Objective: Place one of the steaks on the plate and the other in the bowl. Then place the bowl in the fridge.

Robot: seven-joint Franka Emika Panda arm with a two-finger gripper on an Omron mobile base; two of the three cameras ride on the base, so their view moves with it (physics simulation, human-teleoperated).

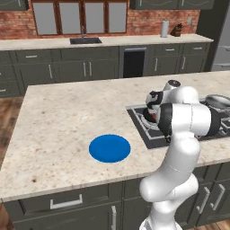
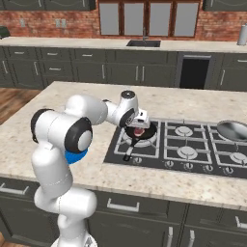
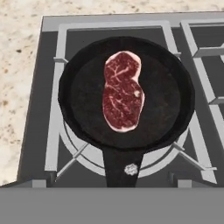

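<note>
One raw red steak (image 3: 122,92) with white marbling lies flat in the round black frying pan (image 3: 170,100) on the stove's front left burner. From the right base view, my gripper (image 2: 139,124) hangs just above that steak (image 2: 139,131) and points down at it. Its fingers are too small to read there but show spread apart in the hand view. The blue plate (image 1: 109,148) sits on the island counter left of the stove, apart from the arm. The other steak and the bowl are out of view. A strip of the grey fridge (image 1: 222,47) shows at the far right.
The gas cooktop (image 2: 190,144) is set into the island's right half. A shiny silver pan (image 2: 233,129) rests on its far right burner. The black pan's handle (image 3: 123,168) points toward the counter's front edge. Back counter with sink (image 1: 85,40) runs along the brick wall.
</note>
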